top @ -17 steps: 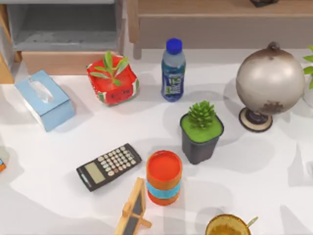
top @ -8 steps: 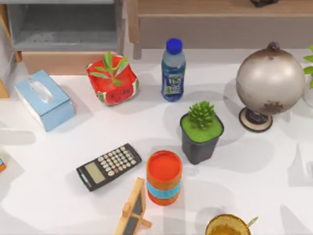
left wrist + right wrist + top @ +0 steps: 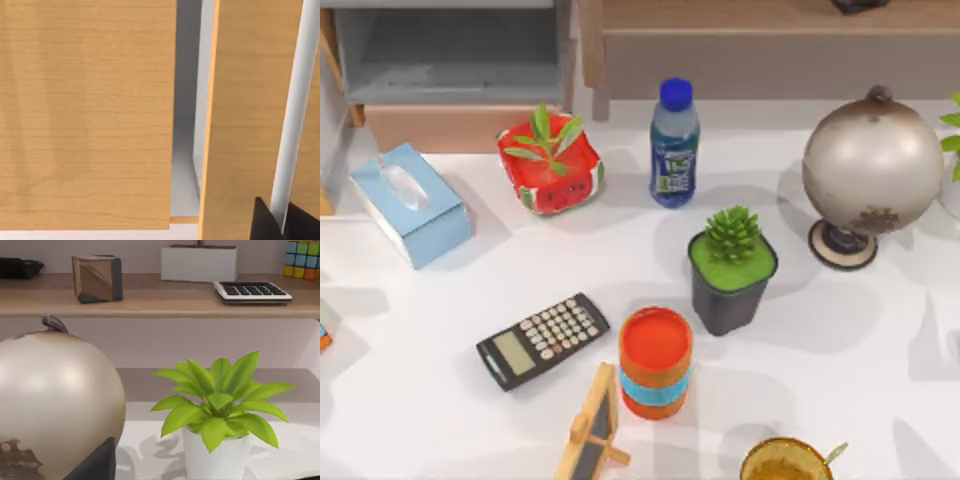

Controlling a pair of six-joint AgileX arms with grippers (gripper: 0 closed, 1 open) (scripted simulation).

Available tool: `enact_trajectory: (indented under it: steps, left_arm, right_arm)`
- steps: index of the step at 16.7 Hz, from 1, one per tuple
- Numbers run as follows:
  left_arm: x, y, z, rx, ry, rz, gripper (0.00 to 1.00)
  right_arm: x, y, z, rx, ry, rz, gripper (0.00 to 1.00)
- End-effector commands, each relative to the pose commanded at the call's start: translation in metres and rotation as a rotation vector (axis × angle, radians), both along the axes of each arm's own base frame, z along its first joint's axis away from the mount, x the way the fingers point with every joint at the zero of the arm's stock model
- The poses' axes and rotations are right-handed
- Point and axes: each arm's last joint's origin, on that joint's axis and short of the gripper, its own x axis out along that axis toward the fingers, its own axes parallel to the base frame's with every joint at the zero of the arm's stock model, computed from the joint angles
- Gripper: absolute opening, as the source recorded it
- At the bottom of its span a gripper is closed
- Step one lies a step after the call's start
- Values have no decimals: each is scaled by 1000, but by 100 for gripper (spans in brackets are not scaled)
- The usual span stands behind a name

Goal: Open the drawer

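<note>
Premises are presenting as a home office or study, rendered in simulation. A white worktop [image 3: 840,340] is carrying a calculator [image 3: 543,340], tissue box [image 3: 410,204], globe [image 3: 872,170] and potted succulent [image 3: 732,268]. A wooden shelf [image 3: 150,297] is holding a second calculator [image 3: 251,291], a puzzle cube [image 3: 302,259] and a planter [image 3: 199,262].

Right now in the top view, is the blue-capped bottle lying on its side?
No, the bottle stands upright on the table, blue cap up, between the red watermelon planter and the globe.
</note>
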Motion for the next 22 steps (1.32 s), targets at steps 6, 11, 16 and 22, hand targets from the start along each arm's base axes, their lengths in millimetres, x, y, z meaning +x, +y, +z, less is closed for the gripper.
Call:
enact_trajectory:
  steps: [6, 11, 16, 22]
  left_arm:
    - [-50, 1, 0, 2, -1, -1, 0]
    - [-58, 0, 0, 1, 0, -1, 0]
    - [-58, 0, 0, 1, 0, -1, 38]
    - [-58, 0, 0, 1, 0, -1, 83]
  right_arm:
    - [0, 0, 0, 0, 0, 0, 100]
    - [0, 0, 0, 0, 0, 0, 100]
    - [0, 0, 0, 0, 0, 0, 100]
    - [0, 0, 0, 0, 0, 0, 100]
